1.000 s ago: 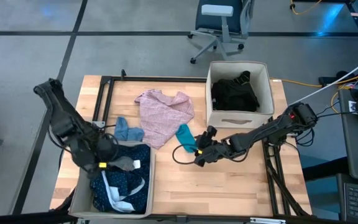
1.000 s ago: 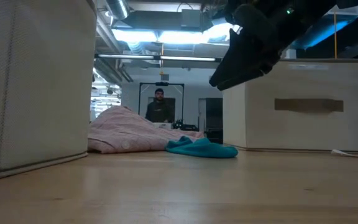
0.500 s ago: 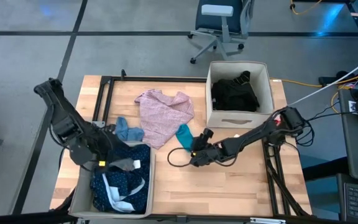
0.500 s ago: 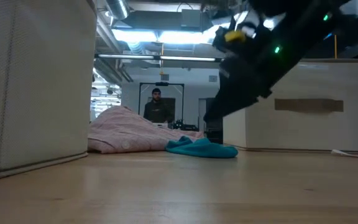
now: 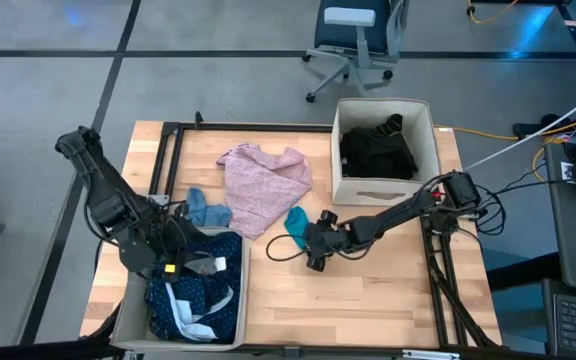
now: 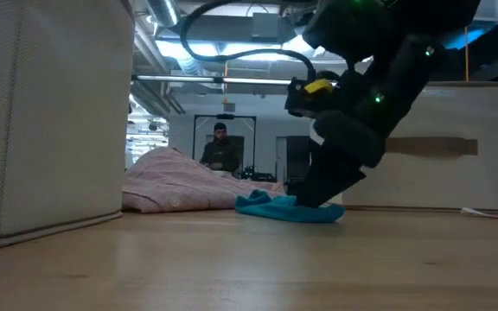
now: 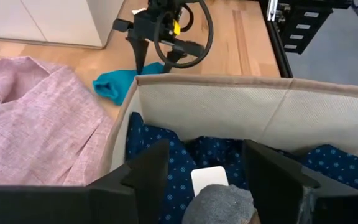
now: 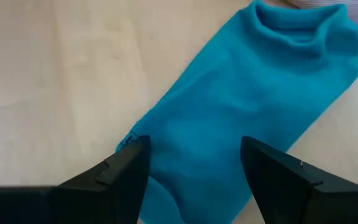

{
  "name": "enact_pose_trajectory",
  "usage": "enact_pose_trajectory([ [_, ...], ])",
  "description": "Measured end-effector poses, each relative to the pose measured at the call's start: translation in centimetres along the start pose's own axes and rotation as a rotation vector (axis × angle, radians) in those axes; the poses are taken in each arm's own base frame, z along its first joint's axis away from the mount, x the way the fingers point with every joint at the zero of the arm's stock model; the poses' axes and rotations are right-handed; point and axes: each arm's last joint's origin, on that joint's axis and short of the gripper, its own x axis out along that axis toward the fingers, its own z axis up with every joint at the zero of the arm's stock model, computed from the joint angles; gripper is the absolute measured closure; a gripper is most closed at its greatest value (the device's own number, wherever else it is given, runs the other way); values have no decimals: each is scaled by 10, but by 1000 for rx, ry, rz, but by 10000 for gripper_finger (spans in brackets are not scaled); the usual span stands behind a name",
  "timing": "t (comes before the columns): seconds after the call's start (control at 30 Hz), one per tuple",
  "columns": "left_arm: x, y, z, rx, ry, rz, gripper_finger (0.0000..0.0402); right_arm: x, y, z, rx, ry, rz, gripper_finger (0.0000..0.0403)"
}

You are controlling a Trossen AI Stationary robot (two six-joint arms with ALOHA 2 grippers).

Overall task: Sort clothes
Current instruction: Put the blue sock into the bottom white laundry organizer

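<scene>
A teal sock (image 5: 295, 222) lies flat on the table between a pink patterned top (image 5: 266, 185) and my right gripper (image 5: 306, 238). That gripper is open and slants down onto the sock's near end (image 8: 185, 186). My left gripper (image 5: 194, 264) hangs open over the near-left bin (image 5: 244, 300), which holds dark blue dotted cloth (image 7: 166, 155). A grey piece (image 7: 219, 204) lies in the bin below the left fingers. I cannot tell whether they touch it. A small blue item (image 5: 206, 210) lies left of the pink top. My right gripper comes at the teal sock slanting down from the table's right. Its open fingers (image 8: 124, 169) stand at either side of the sock's near end. In the low view the fingertips (image 6: 316, 200) meet the sock, which stays flat on the table.
A beige bin (image 5: 430, 140) at the far right holds black pieces (image 5: 376, 150). Bare wood stretches along the near edge right of the left bin. A person (image 6: 220, 149) stands in the room beyond the table, and an office chair (image 5: 353, 40) behind it.
My right gripper has sunk, from above the table down onto the teal sock, staying open. The sock's near end has shifted slightly. My left gripper has turned a little over the near-left bin.
</scene>
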Motion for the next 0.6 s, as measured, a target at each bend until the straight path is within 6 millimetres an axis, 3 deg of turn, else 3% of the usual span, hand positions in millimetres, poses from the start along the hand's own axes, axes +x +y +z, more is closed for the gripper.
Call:
enact_pose_trajectory([
  [0.37,0,0,0,22,2,2,208,-10,5,6,-11,21,170,155],
  [0.6,0,0,0,21,-1,5,208,6,6,-2,-26,49,128,155],
])
